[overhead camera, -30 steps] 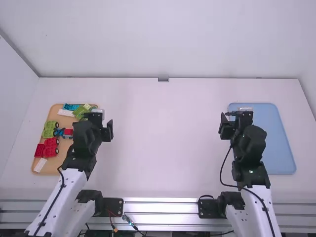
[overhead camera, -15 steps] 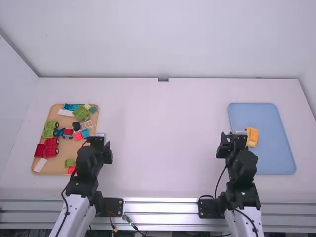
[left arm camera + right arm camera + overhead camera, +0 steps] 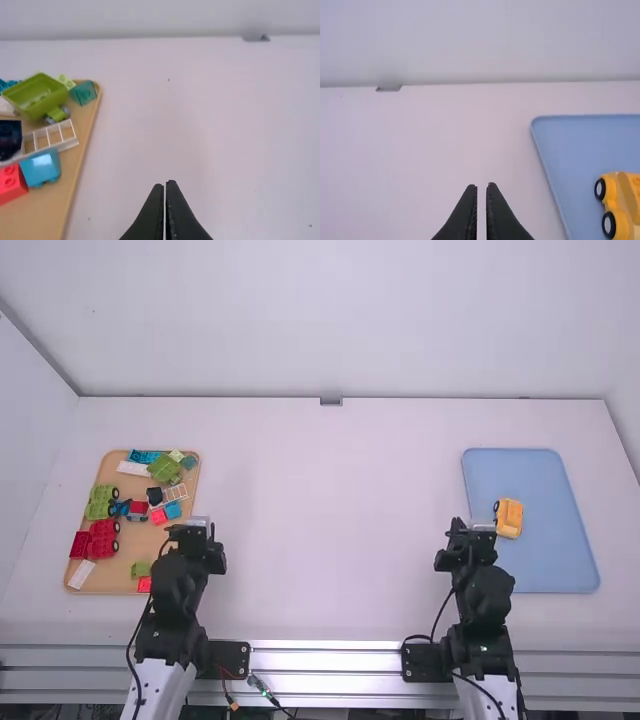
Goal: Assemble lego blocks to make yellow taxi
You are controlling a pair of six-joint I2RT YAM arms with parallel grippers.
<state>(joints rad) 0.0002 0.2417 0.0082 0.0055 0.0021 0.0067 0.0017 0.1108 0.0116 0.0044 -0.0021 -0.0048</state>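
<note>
Clock positions are taken on the table (image 3: 330, 550) as the high view shows it, twelve at the far edge. The yellow car (image 3: 509, 519) sits at three o'clock, on the blue tray (image 3: 555, 555). It appears assembled; whether every brick is fully seated cannot be told.

Right gripper (image 3: 481, 185): fingertips narrowly parted, nothing between them. In the high view it lies near the car, on its nine o'clock side. Principal hazard: a low sweep towards three o'clock could strike a wheel (image 3: 600, 188) and roll or turn the car. Lowered without opening wider, the fingers would probably land beside the car rather than straddle it. Pressure off-centre could loosen a poorly seated brick.

Left gripper (image 3: 167, 182): fingertips clenched together, holding nothing. It stands by the wooden tray (image 3: 112, 578), at nine o'clock. Any reach into that tray risks disturbance, the pieces being crowded: the white frame (image 3: 68, 144) lies beside the light-blue block (image 3: 41, 168), and closed fingers would likely shove both.

The task looks at or near completion. Further handling of the car therefore appears to offer more risk than benefit.
</note>
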